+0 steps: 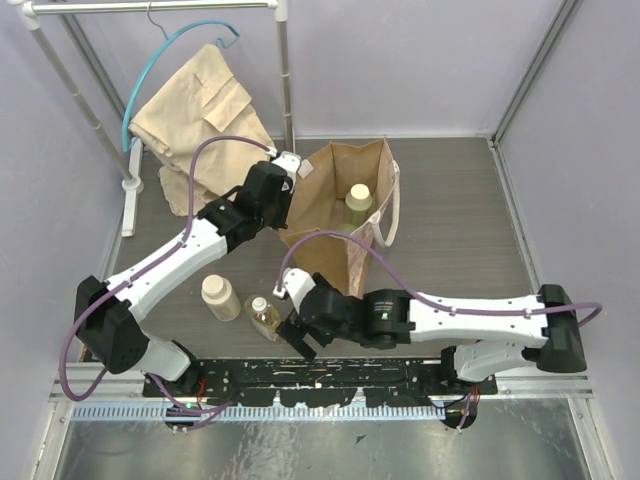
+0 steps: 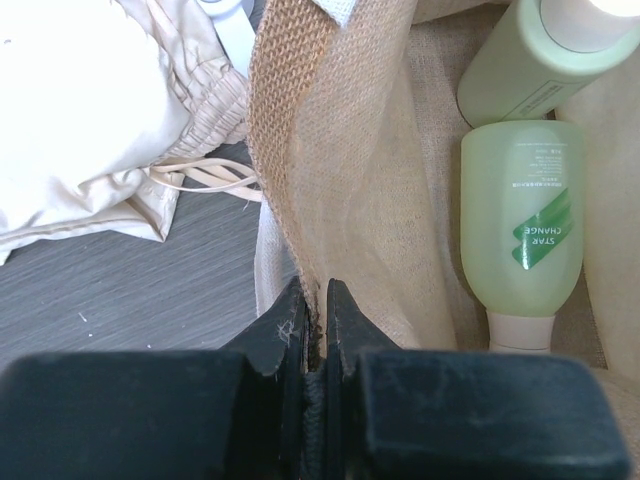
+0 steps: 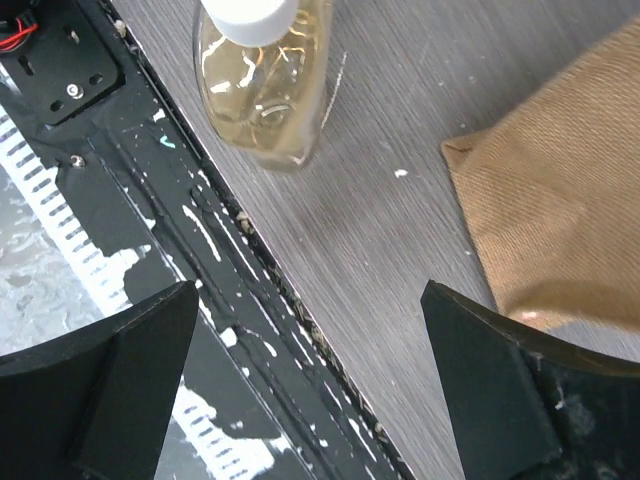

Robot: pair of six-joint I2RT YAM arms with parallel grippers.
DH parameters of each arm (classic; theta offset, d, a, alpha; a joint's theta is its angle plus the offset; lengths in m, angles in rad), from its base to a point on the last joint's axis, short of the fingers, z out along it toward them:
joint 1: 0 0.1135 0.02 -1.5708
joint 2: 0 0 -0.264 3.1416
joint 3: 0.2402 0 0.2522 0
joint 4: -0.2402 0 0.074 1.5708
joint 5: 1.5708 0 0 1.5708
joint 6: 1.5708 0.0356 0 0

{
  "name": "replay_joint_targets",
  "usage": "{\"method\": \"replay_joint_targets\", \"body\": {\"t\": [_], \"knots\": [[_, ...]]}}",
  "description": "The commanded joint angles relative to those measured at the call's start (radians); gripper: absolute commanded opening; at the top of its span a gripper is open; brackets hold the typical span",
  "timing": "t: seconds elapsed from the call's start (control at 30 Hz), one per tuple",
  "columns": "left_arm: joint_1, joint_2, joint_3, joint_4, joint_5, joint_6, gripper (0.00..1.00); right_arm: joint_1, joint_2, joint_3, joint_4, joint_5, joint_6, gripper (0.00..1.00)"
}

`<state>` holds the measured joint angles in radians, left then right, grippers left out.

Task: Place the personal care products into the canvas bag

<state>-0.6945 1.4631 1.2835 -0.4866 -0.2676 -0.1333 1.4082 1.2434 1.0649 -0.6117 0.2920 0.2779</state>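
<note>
The canvas bag (image 1: pixel 330 215) stands open at the table's middle. My left gripper (image 1: pixel 288 200) is shut on its left rim; in the left wrist view the gripper (image 2: pixel 318 295) pinches the woven edge of the canvas bag (image 2: pixel 330 150). Inside lie a green cylinder (image 2: pixel 540 60) and a rounder green bottle (image 2: pixel 522 230) with a cream top. A cream bottle (image 1: pixel 220 297) and an amber white-capped bottle (image 1: pixel 265 318) stand on the table in front of the bag. My right gripper (image 1: pixel 298 337) hangs open just right of the amber bottle (image 3: pixel 262 80), holding nothing.
A beige folded garment (image 1: pixel 200 110) hangs from a white rack (image 1: pixel 285 70) at the back left, and its cloth (image 2: pixel 90 130) lies close to the bag's left side. A black base plate (image 1: pixel 330 375) runs along the near table edge under my right gripper (image 3: pixel 310 300).
</note>
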Motion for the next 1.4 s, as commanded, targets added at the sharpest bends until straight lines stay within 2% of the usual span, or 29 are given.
{"method": "replay_joint_targets", "body": {"t": [0.0,0.27,1.0,1.1,1.23,1.27,1.37], "knots": [[0.003,-0.009,0.04,-0.031,-0.006,0.018,0.0,0.012,0.065,-0.022,0.198,0.021,0.005,1.0],[0.003,-0.012,0.047,-0.055,0.001,0.034,0.0,0.012,0.222,-0.01,0.353,-0.004,-0.042,1.0],[0.005,-0.045,0.001,-0.026,0.002,0.046,0.0,-0.016,0.457,0.138,0.465,0.037,-0.145,1.0],[0.005,-0.046,-0.004,-0.022,0.003,0.047,0.0,-0.017,0.482,0.141,0.47,0.071,-0.151,0.95],[0.007,-0.052,-0.034,0.01,0.005,0.043,0.0,-0.016,0.496,0.122,0.514,0.097,-0.154,0.84],[0.007,-0.052,-0.043,0.016,0.005,0.042,0.0,-0.016,0.502,0.121,0.515,0.094,-0.151,0.77],[0.006,-0.051,-0.053,0.019,0.002,0.041,0.0,-0.015,0.508,0.115,0.512,0.104,-0.139,0.44]]}}
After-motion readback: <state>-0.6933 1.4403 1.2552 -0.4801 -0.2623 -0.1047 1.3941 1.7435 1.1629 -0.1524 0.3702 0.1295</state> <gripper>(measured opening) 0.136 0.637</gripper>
